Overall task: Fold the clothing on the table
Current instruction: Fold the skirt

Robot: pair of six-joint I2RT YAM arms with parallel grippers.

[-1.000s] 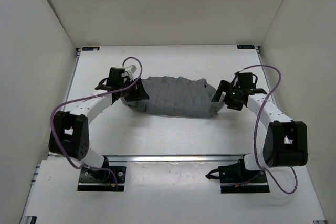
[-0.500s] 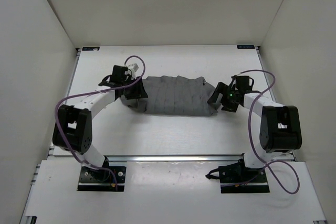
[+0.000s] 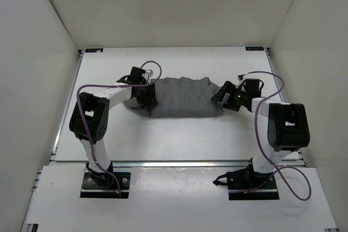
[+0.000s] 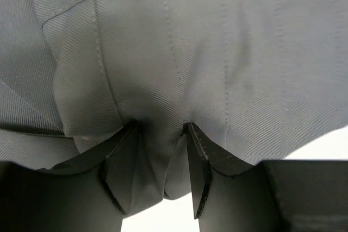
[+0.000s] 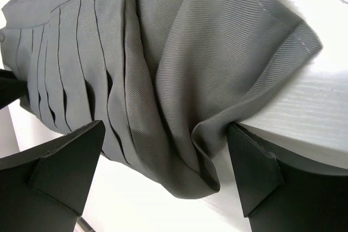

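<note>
The clothing (image 3: 182,98), a dark grey pleated skirt, lies bunched across the middle of the white table (image 3: 179,134). My left gripper (image 3: 147,95) sits on its left end. In the left wrist view the left gripper (image 4: 162,134) is closing on a fold of the clothing (image 4: 217,52), which fills the gap between both fingers. My right gripper (image 3: 222,95) is at the skirt's right end. In the right wrist view the right gripper (image 5: 166,129) stands wide open, and a drooping edge of the clothing (image 5: 163,69) hangs between its fingers, brushing the right one.
White walls close in the table on the left, back and right. A metal rail (image 3: 179,163) runs along the near edge, with both arm bases (image 3: 103,183) just in front of it. Purple cables loop over each arm.
Both grippers moved inward onto the skirt's ends, the left one further right, and the skirt is more bunched. The left jaws have narrowed onto the fabric. The right jaws stay wide.
</note>
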